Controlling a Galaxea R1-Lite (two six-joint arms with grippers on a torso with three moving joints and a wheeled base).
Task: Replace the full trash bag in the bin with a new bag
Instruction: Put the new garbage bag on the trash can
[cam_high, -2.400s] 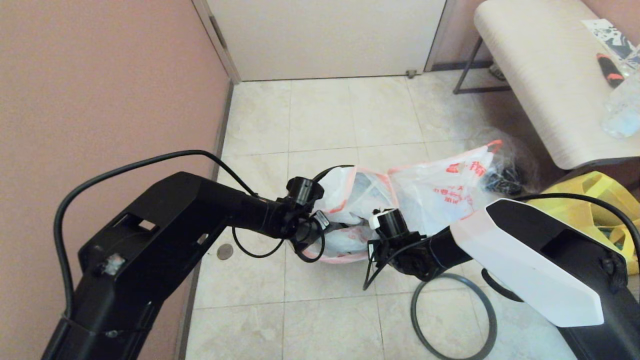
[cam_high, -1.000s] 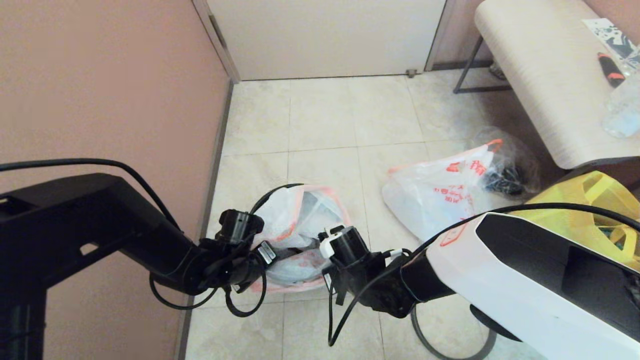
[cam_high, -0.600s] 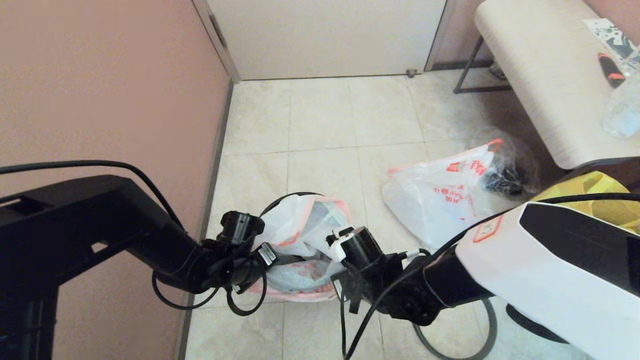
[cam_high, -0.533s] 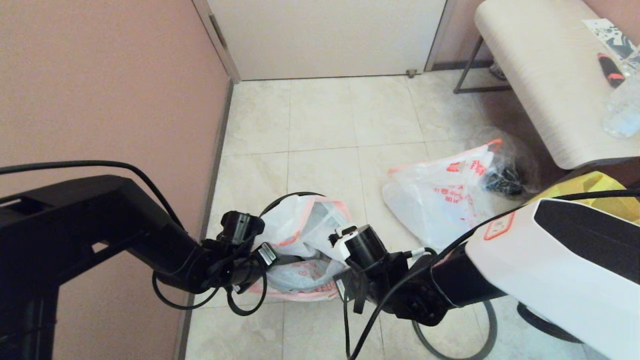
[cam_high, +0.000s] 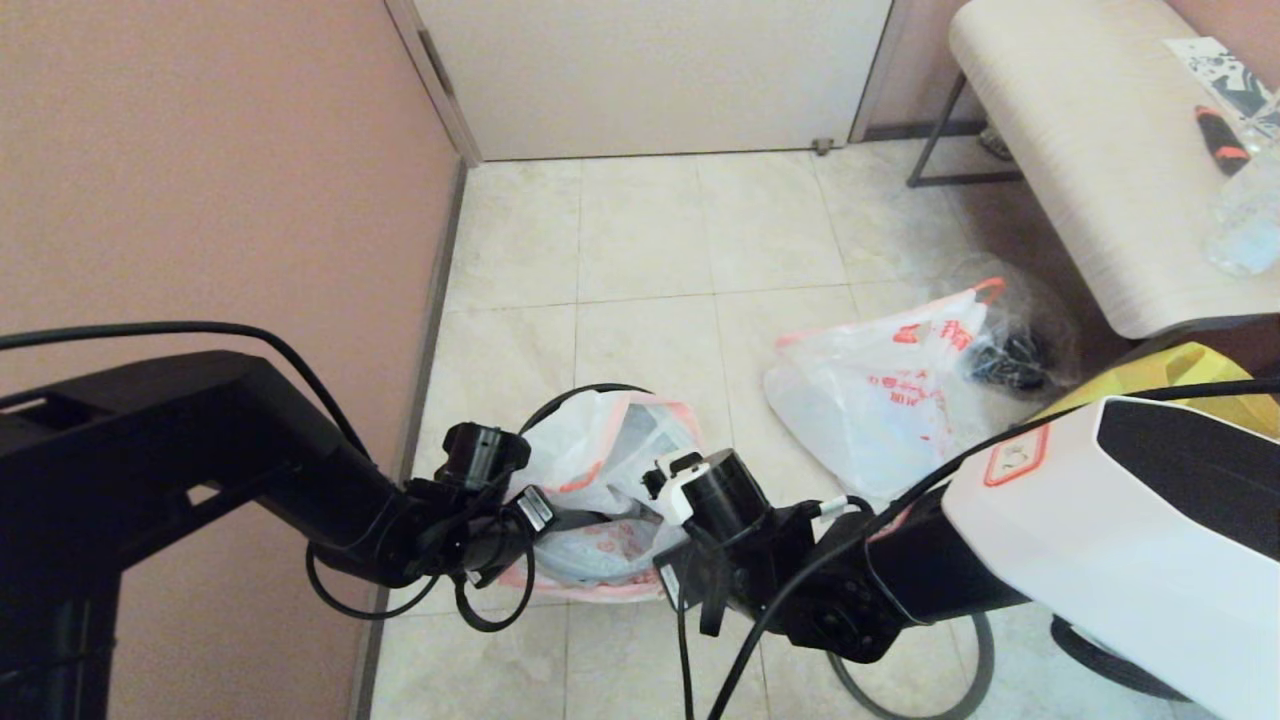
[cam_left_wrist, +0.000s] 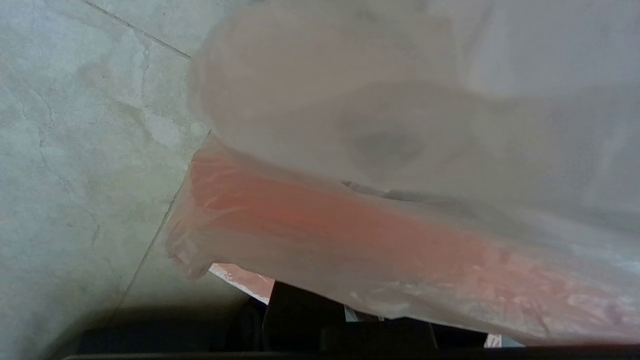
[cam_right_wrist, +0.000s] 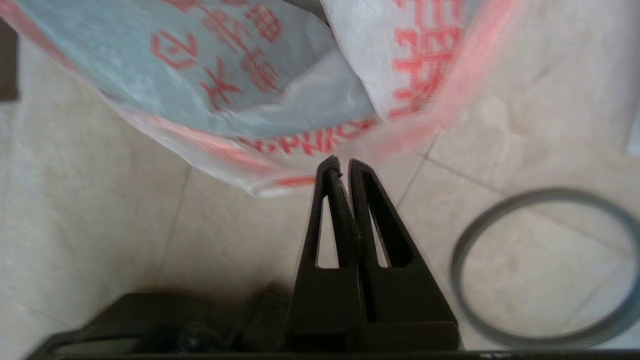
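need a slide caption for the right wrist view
Right gripper shut at the orange edge of the new bag; grey hoop lies on the floor beside.

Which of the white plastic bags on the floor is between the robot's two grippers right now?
The new bag, opened over the bin near the wall. The full trash bag lies apart by the bench, away from both arms.

– Left arm? 
– Reaching in low from the left, left gripper (cam_high: 535, 512) hidden by plastic, fingers unseen.
– Right? 
– Bent low, wrist angled inward, right gripper (cam_right_wrist: 340, 165) closed, its 2 fingers (cam_right_wrist: 367, 200) pressed together.
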